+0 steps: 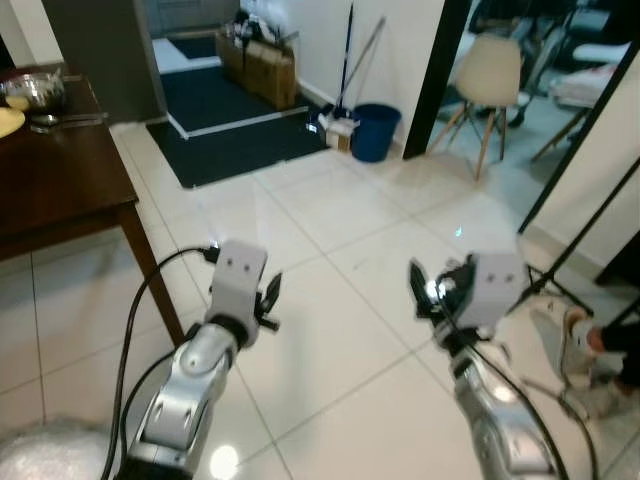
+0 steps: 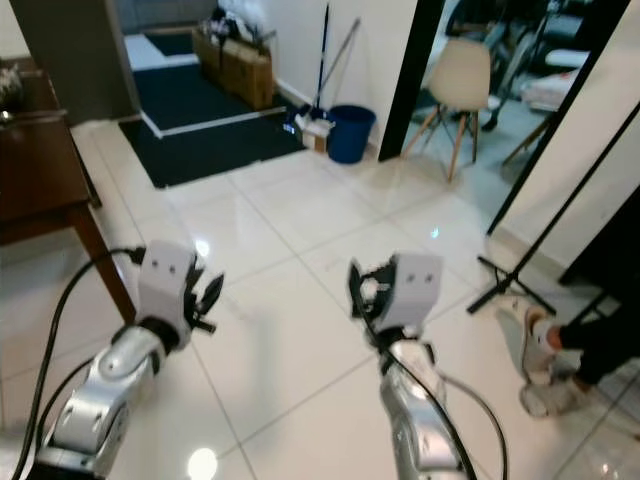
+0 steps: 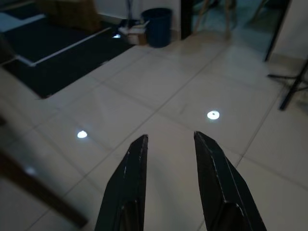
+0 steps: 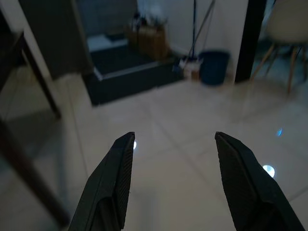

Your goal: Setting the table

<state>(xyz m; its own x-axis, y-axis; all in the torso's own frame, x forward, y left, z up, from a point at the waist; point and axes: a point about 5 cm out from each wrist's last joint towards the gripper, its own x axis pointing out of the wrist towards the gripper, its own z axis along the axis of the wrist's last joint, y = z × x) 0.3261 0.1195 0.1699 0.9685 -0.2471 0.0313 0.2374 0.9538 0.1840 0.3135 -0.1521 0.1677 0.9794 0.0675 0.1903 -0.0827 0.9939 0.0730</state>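
Left eye view: both arms are held out over bare tiled floor.
Left tool (image 1: 268,300): fingers parted a little — nothing is held.
Right tool (image 4: 174,185): fingers spread wide — nothing is held.
Worktop (image 1: 60,185): to the robot's left, well apart from both tools; a bowl (image 1: 35,90) and cutlery (image 1: 65,120) lie at its far end.
Person: a shoe (image 1: 575,345) is seen at the right, near a stand (image 1: 570,235).
Risk: on turning toward the worktop, its corner or leg could be struck by the left arm; the stand and shoe could be clipped by the right.

Blue bin (image 1: 376,131) beside a mop (image 1: 346,60) at the wall; white chair (image 1: 487,80) beyond; dark rug (image 1: 235,115) on tiles
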